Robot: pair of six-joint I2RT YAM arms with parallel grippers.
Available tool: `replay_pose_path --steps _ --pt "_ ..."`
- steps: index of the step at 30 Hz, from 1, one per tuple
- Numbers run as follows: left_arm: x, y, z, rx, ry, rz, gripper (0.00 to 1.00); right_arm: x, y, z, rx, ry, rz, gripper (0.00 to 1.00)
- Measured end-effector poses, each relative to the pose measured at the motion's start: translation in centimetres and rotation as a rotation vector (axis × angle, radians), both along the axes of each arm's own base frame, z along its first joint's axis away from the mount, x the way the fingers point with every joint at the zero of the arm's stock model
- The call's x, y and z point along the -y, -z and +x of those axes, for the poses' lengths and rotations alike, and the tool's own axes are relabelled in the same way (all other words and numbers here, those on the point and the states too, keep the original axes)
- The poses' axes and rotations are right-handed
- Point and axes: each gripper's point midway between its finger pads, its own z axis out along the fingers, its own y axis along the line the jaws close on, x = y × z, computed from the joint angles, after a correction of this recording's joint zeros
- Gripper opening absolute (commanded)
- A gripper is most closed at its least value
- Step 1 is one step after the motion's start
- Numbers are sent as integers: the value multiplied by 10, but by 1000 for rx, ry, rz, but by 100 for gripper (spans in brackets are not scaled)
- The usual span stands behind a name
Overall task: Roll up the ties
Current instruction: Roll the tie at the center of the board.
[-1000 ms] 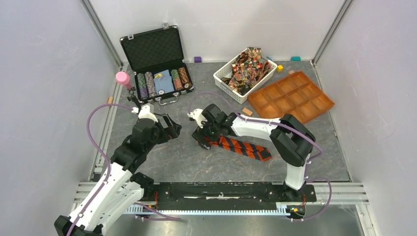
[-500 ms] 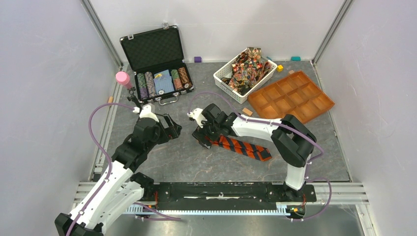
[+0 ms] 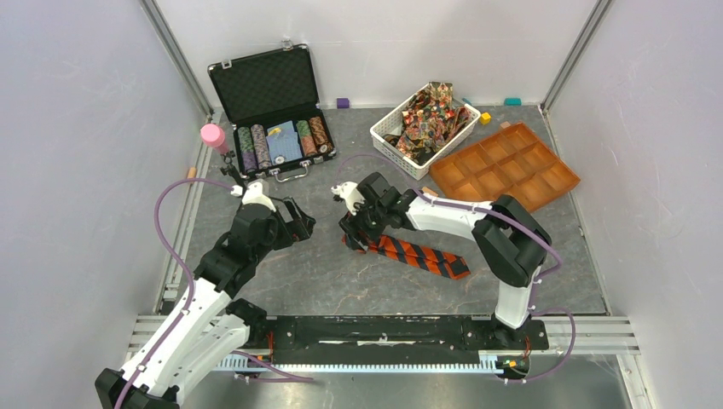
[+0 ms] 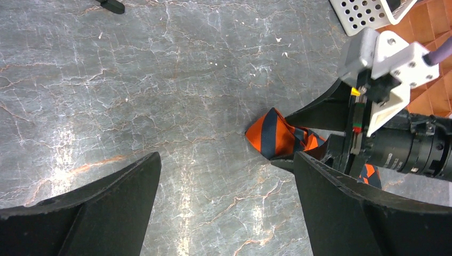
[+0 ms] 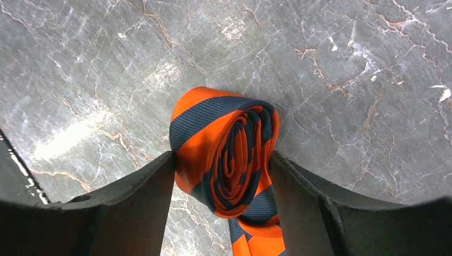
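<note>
An orange-and-dark striped tie lies on the grey marble table, its left end wound into a roll. My right gripper is shut on that roll, one finger pressed to each side. The unrolled length trails away to the right in the top view. My left gripper stands open just left of the roll, with only bare table between its fingers. In its view the roll shows past its right finger. More ties, with a busy red, gold and brown pattern, are heaped in a white basket.
The white basket stands at the back, with an orange compartment tray to its right. An open black case of poker chips sits at the back left beside a pink cylinder. Small coloured blocks lie along the back edge.
My right gripper has narrowed from wide open until its fingers press the roll's sides, and it has shifted slightly to the right. The left arm has stayed put.
</note>
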Motion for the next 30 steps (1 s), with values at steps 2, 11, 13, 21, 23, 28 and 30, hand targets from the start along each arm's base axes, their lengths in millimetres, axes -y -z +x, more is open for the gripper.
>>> replay_pose_path --steps 2,11,13,21,23,28,30 --pt "0 0 0 0 0 0 100 1 -2 2 -32 11 28 69" --pt "0 2 0 -9 0 4 100 -3 -10 -4 -190 -6 154 70" --pt "0 2 1 -10 0 5 100 -5 -7 -8 -218 -19 163 70" --pt "1 0 1 -6 1 3 100 -3 -2 -4 -210 0 140 80" --pt "1 0 1 -6 1 2 100 -2 -1 0 -193 11 130 85" --pt "1 0 1 -6 1 3 100 0 -6 12 -137 37 114 94" --pt "1 0 1 -6 1 2 100 0 -13 17 -114 44 117 98"
